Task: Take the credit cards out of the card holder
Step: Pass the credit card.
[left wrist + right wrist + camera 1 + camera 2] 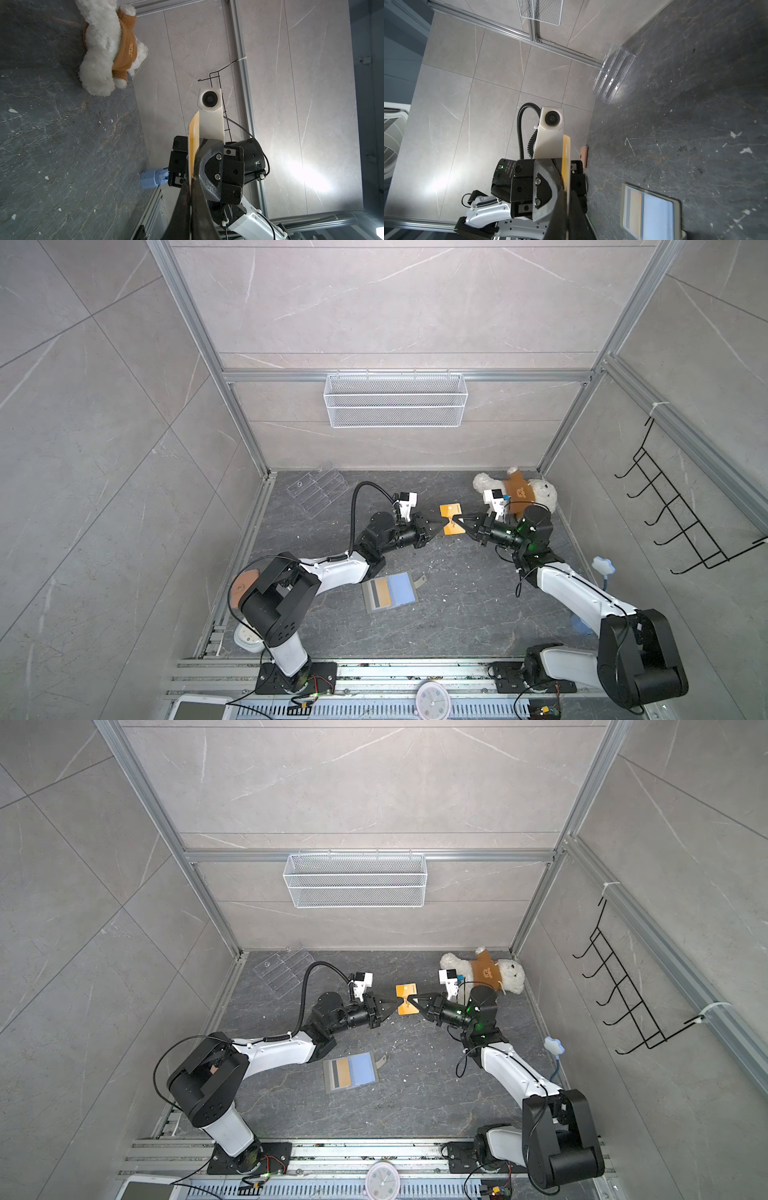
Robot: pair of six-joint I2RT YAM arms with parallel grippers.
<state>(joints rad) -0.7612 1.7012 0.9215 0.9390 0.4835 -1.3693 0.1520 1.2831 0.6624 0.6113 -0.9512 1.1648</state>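
Observation:
A gold-orange credit card (450,516) hangs on edge in the air above the middle of the table, pinched from both sides. My left gripper (444,526) is shut on its left edge and my right gripper (456,522) is shut on its right edge. The wrist views show the card (193,141) (566,158) edge-on between each gripper's jaws (190,185) (568,193). The grey card holder (409,600) lies open and flat nearer the front, with a light blue panel, and another gold card (383,592) sits in its slot (635,209).
A clear acrylic stand (318,491) sits at the back left and a white teddy bear (536,489) at the back right. A wire basket (395,400) hangs on the back wall and a black hook rack (681,522) on the right wall. A tan wallet (245,587) lies behind the left arm.

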